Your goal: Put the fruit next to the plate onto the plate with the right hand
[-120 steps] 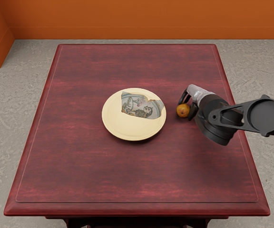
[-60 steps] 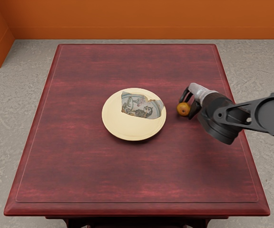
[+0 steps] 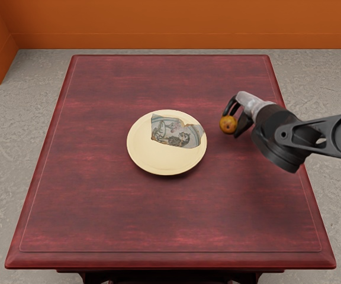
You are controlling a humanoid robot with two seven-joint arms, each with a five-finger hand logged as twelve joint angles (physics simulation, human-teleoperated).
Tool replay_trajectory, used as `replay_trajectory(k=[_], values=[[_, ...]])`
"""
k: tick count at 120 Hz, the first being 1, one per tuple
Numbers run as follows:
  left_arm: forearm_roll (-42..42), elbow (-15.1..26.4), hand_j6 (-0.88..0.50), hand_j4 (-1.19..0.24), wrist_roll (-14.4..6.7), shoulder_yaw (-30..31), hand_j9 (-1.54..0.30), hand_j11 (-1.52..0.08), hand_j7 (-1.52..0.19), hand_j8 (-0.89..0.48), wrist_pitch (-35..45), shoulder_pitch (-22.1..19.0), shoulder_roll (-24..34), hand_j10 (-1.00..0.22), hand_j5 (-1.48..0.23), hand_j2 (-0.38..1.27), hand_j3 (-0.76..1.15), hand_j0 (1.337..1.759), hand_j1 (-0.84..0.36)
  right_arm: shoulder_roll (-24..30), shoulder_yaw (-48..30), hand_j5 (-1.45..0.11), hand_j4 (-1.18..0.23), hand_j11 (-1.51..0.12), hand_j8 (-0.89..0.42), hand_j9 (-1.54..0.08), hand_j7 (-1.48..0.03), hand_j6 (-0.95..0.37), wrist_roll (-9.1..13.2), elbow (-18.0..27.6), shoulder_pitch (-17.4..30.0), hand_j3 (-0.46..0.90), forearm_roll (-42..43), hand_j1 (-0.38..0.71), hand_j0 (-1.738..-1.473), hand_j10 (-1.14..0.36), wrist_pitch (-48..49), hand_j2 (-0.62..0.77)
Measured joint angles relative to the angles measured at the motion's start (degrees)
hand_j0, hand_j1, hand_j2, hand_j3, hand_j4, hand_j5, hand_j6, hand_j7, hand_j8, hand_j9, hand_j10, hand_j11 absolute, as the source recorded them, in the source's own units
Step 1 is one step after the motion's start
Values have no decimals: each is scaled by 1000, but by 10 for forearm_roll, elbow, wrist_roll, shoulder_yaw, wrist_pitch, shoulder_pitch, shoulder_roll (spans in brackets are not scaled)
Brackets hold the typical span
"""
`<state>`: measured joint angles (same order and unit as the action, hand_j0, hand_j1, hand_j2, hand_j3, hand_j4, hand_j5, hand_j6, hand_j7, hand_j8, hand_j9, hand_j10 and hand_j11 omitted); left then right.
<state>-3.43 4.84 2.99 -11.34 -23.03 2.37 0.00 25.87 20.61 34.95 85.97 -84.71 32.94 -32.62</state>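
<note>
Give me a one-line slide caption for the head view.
Right hand grips the small orange fruit just right of the cream plate on the dark red table.

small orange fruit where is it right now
In the head view, the small round orange fruit is gripped in the right robot hand, just right of the round cream plate, not on it.

Bright, even, sharp simulator render; soft shadows, no glare.
</note>
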Motion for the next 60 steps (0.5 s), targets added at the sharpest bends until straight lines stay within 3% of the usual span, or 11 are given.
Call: replay_trajectory(k=[60], values=[[0, 0, -13, -13, 0, 0, -17, -17, -17, -13, 0, -1, 0, -13, -17, 3, 0, 1658, 334, -6, -38, -1008, -481, -1013, -653, -1009, -959, -267, 0, 26, -35, 1, 0, 378, -1658, -707, 0, 318]])
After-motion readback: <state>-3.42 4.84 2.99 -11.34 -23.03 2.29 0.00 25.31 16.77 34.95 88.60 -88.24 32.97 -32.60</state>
